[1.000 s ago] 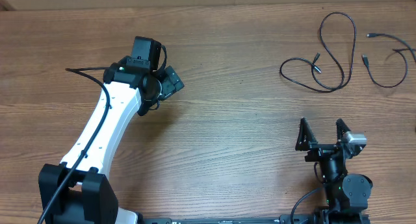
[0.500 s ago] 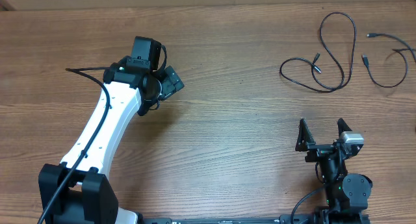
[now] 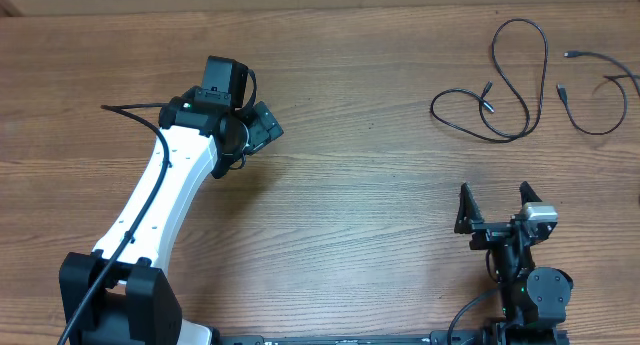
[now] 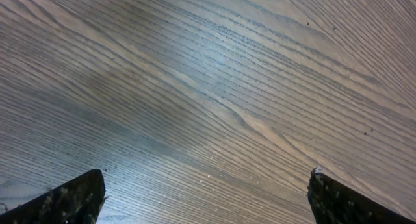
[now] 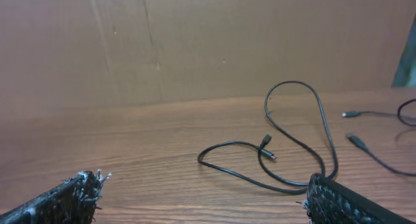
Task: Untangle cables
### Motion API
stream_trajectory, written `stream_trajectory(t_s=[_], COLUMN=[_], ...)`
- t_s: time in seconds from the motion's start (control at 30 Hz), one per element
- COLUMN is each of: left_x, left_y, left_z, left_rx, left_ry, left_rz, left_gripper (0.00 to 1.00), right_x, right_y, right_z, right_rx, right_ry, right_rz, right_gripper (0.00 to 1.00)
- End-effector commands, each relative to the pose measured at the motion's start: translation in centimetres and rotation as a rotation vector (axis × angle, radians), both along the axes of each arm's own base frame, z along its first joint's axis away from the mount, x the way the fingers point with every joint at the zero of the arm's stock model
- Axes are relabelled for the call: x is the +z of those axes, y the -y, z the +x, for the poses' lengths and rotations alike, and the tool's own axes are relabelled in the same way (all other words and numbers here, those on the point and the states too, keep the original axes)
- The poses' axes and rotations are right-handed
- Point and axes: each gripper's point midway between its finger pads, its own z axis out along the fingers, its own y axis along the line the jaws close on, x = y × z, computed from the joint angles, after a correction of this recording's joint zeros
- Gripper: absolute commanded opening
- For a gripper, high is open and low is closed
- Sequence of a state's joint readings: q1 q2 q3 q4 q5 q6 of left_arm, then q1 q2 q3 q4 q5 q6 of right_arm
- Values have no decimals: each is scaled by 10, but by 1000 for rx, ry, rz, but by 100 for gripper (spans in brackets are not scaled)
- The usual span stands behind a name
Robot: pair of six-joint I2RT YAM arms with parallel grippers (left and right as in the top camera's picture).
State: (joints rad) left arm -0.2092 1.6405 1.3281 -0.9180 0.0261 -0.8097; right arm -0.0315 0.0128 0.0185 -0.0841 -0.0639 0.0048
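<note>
Saw a broad brown desk (image 3: 380, 185) of streaked wood grain, open across its middle and left. Noted the white left arm (image 3: 165, 185) reaching over that stretch, with the left end effector (image 4: 207, 178) spread wide above plain wood, gripping nothing. Found the right end effector (image 3: 493, 192) near the front edge, black fingers likewise wide and empty. Spotted two thin black cords toward the far right corner: the looped cable (image 3: 433, 109) well beyond those fingers, the curved cable (image 3: 600, 132) just beside it, reaching the right border.
</note>
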Motion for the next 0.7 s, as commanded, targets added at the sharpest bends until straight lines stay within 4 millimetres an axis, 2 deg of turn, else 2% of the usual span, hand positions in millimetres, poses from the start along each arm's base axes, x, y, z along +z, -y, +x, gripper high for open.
stream_trajectory(t_s=[0.0, 0.67], left_x=[2, 2], left_y=[0, 0], left_z=[1, 1], left_rx=[5, 5], left_ry=[4, 4], left_rz=[-3, -3], left_gripper=[99, 100], right_x=[-2, -2], right_y=[0, 1], right_z=[0, 0], right_rx=[5, -2], right_ry=[8, 6], right_rz=[-113, -114], right_gripper=[100, 100])
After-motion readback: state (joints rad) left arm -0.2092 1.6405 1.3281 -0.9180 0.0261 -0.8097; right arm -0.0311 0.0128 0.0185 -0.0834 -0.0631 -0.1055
